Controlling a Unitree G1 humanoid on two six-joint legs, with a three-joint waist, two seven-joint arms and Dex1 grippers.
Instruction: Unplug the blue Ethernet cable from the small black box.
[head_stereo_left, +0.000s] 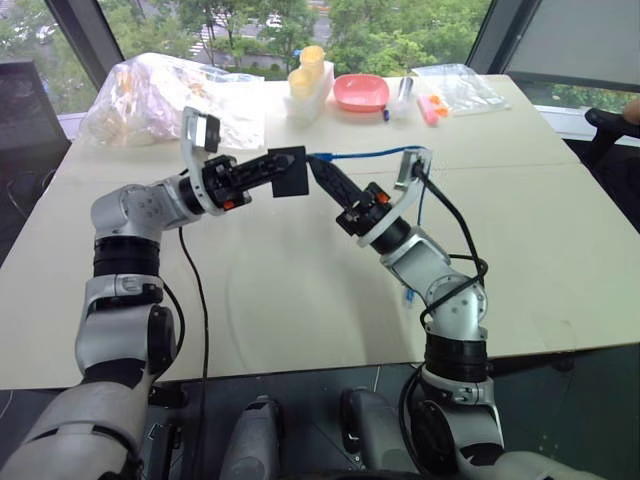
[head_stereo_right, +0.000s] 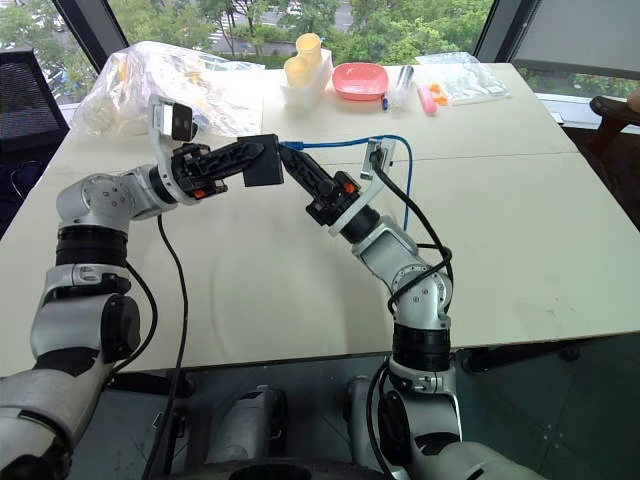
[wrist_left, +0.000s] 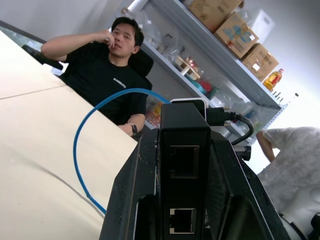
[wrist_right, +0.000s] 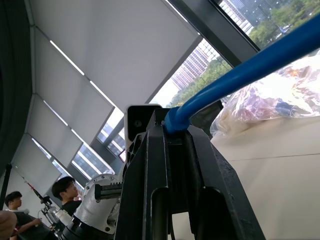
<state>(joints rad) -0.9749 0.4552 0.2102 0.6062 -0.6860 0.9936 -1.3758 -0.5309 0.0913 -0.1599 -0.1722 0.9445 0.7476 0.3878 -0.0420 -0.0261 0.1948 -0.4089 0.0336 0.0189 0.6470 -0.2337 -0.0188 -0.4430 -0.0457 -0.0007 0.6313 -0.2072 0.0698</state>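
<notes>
You see the small black box, matte w/ two ports, clamped in left gripper jaws; right gripper jaws clamped on the blue Ethernet cable end.

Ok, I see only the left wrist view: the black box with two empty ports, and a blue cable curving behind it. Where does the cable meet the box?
Observer: From the head views, the blue Ethernet cable runs into the edge of the small black box that faces away from your camera.
Operator: Is the right tool near that place?
Observer: Yes. The right tool is shut on the cable, just beside the box.
Operator: And where does the rest of the cable go?
Observer: It arches past the right wrist and hangs down beside that arm. I can make out its far end there.
</notes>
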